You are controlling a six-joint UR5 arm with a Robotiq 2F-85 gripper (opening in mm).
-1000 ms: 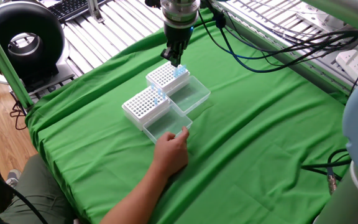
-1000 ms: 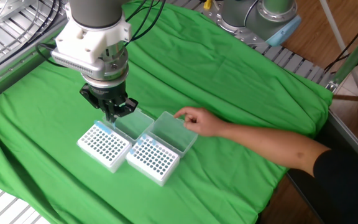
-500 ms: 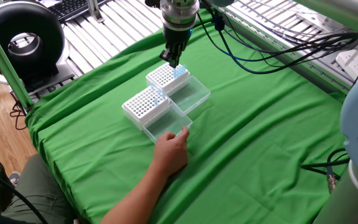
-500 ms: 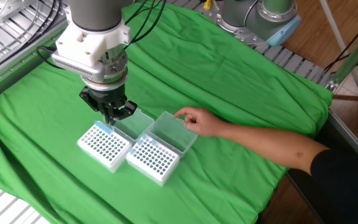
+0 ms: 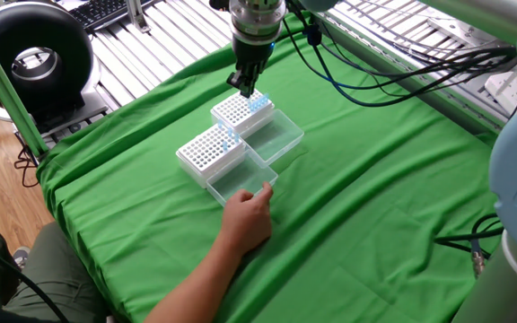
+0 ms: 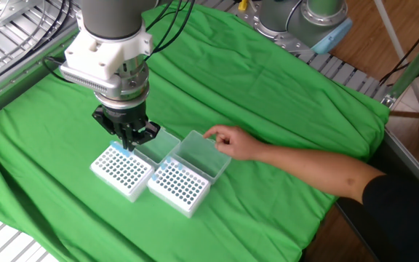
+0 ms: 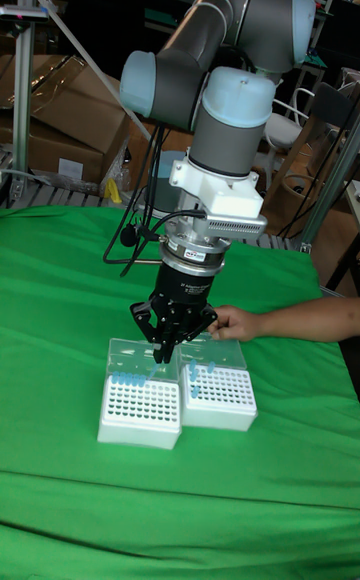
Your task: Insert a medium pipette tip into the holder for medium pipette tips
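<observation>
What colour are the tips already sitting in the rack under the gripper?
Light blue, in a row along one edge of the white rack. Clearest in the tall fixed view.

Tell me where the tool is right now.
In the tall fixed view the tool hangs just above the left rack, at its back edge, with a person's hand just right.

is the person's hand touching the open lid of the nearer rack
Touching. In one fixed view the hand has its fingertips resting on the edge of the clear lid, with no gap visible.
</observation>
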